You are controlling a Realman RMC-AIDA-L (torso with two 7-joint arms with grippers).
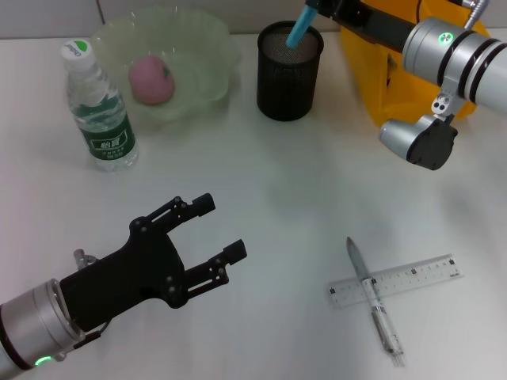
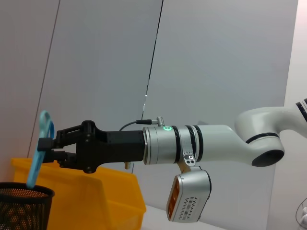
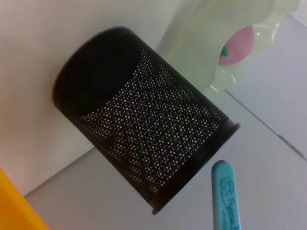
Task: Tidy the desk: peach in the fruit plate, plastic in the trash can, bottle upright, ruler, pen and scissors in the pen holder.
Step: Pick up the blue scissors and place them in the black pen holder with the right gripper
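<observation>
Scissors step in hand. Right gripper (image 2: 44, 149) sits over the black mesh pen holder (image 1: 289, 73) at the back of the desk, fingers pinched on the blue scissors (image 1: 299, 30). The handle shows above the rim and the lower end is still just above the cup. The left wrist view confirms the clamp on the blue handle just above the holder rim.

Left gripper (image 1: 212, 232) hovers low over the front left of the desk, jaws spread wide, holding nothing.

Done by the look of it: peach (image 1: 150, 79) in the fruit plate (image 1: 207, 36), bottle (image 1: 97, 111) upright beside it. Yellow trash can (image 1: 379, 79) is behind the right arm; can't see inside.

Still out: pen (image 1: 372, 298) lying across the ruler (image 1: 396, 280), front right, touching.

Next, my read: open the right fingers so the scissors drop in, lift clear of the rim without tipping the holder. Then take the pen first, since it sits on top.
</observation>
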